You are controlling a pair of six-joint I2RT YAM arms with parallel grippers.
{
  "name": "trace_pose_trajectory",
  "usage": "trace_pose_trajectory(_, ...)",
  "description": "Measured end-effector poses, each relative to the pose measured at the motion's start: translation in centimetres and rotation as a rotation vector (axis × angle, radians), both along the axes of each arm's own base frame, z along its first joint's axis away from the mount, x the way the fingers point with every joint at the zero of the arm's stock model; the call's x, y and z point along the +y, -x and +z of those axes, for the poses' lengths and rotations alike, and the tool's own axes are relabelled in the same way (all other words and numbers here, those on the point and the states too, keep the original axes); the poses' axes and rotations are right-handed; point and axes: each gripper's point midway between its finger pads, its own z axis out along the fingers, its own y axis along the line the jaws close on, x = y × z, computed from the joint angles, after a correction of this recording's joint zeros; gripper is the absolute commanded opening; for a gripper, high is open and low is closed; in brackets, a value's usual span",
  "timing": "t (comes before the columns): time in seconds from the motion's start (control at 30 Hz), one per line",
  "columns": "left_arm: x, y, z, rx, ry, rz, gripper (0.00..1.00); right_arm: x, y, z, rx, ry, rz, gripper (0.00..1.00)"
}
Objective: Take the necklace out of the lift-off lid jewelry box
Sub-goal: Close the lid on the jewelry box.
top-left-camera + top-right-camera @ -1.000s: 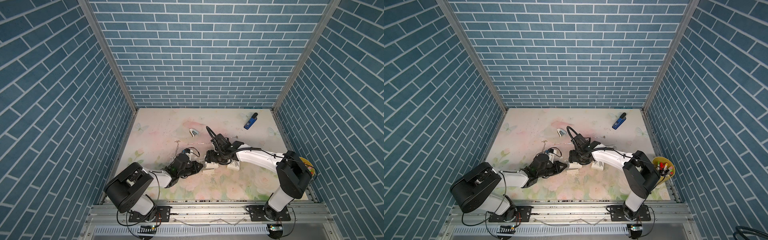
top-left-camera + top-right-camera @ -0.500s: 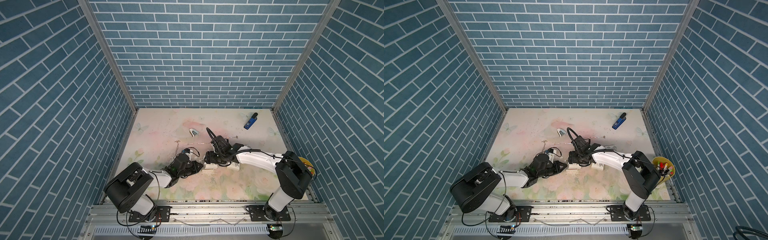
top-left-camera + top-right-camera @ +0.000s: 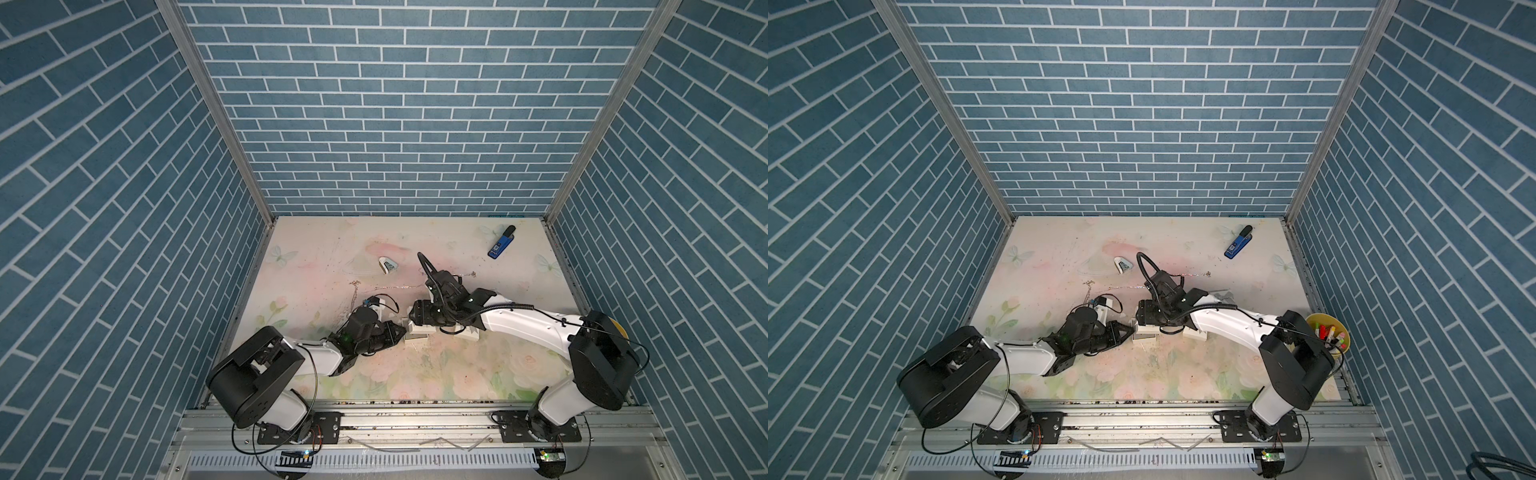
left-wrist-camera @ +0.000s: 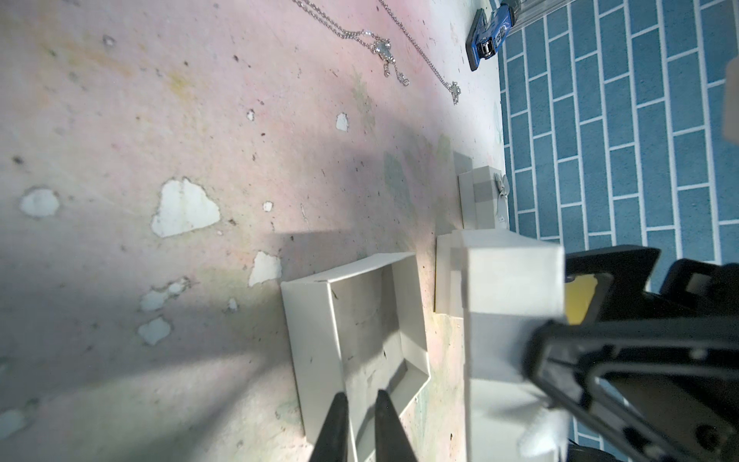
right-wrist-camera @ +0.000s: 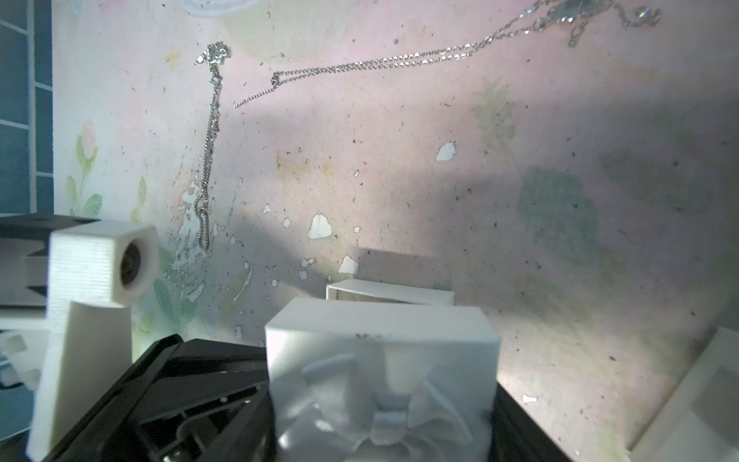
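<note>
The white jewelry box base [image 4: 310, 340] stands open on the floral table, and no chain shows on its grey floor. My left gripper [image 4: 362, 400] is shut on the base's near wall, one finger outside and one inside; it also shows in both top views [image 3: 401, 330] [image 3: 1131, 328]. My right gripper [image 5: 380, 394] is shut on the lift-off lid [image 5: 380, 332], white with a bow, and holds it just above and beside the base [image 3: 417, 333]. Silver necklaces lie on the table beyond: one straight chain [image 5: 208, 160], another [image 5: 380, 60], and a pendant [image 4: 384, 46].
Another white box [image 3: 467, 331] sits under the right arm, and a grey-ribboned box [image 4: 480, 200] is behind it. A blue stapler [image 3: 501, 243] lies far right, a small white object [image 3: 388, 266] mid-table, and a yellow cup of markers [image 3: 1329, 330] by the right wall.
</note>
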Motion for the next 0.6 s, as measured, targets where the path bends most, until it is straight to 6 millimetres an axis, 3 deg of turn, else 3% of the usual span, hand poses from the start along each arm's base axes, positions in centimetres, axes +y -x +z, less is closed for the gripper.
trace_pose_trajectory(0.6, -0.1, 0.1, 0.1, 0.003, 0.005, -0.001, 0.15, 0.5, 0.2, -1.7, 0.020, 0.004, -0.005, 0.63)
